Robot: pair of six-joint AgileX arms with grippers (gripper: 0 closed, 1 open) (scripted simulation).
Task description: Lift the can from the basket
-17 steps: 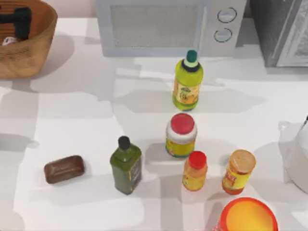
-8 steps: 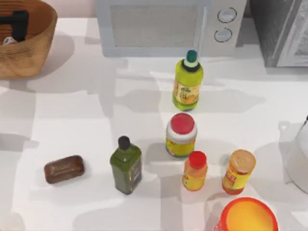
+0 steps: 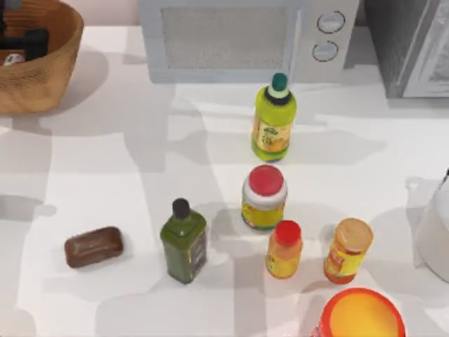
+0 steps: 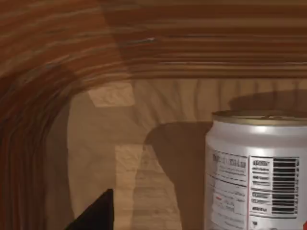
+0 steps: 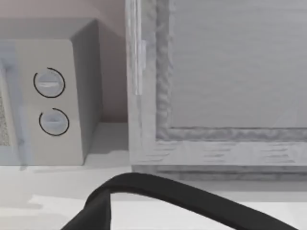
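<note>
The woven orange-brown basket [image 3: 49,77] stands at the table's far left corner. The can [image 3: 10,60] shows as a small white patch inside it. My left gripper [image 3: 24,42] reaches down into the basket right beside the can. In the left wrist view the can [image 4: 259,172] stands upright on the basket floor [image 4: 120,158], with its white side, barcode and pale top rim showing. One black fingertip [image 4: 96,215] sits apart from the can. The gripper is open and holds nothing. A black part of my right gripper [image 5: 192,201] hangs in front of the grey cabinet.
A microwave [image 3: 231,38] stands at the back. Mid-table are a yellow-green bottle [image 3: 273,121], a red-lidded jar [image 3: 264,198], a dark green bottle [image 3: 184,241], an orange bottle [image 3: 284,249], an orange jar [image 3: 348,250] and a brown block [image 3: 93,246]. A white object [image 3: 431,228] is at the right edge.
My left gripper has shifted inside the basket, and its dark shape now lies lower and more crosswise next to the can. The can and the other things have not moved.
</note>
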